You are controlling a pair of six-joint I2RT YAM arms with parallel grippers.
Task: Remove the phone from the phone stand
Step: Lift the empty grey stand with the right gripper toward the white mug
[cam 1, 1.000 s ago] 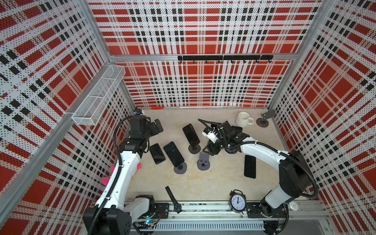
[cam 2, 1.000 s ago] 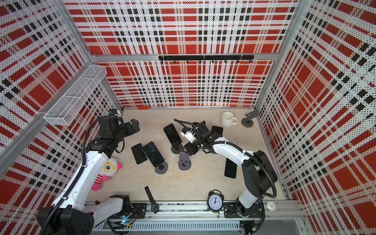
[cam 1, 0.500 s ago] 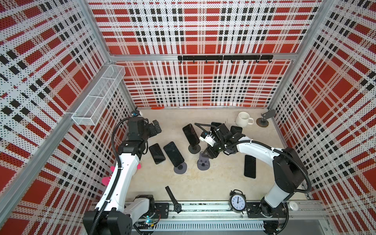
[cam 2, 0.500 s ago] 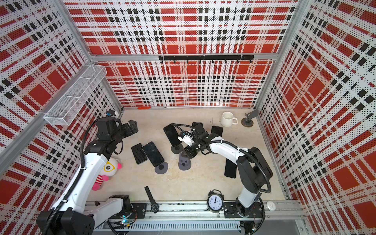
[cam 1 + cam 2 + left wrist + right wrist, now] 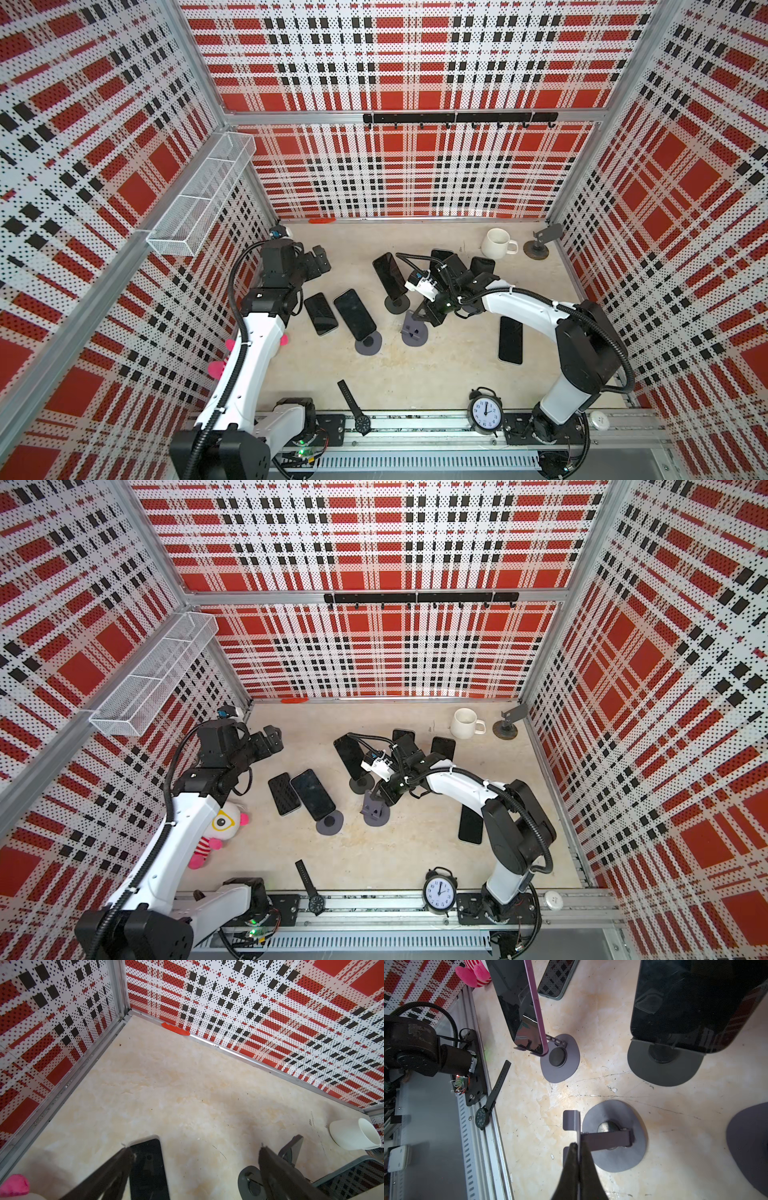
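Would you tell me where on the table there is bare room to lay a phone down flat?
Front: a wide bare patch bordered by the empty stand, flat phone, alarm clock and watch. Back: a bare strip along the wall, from the left gripper to the mug. Crowded: the middle, around the right gripper.

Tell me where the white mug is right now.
In both top views the white mug stands upright at the far right, near the back wall, just left of the empty phone stand in the corner.
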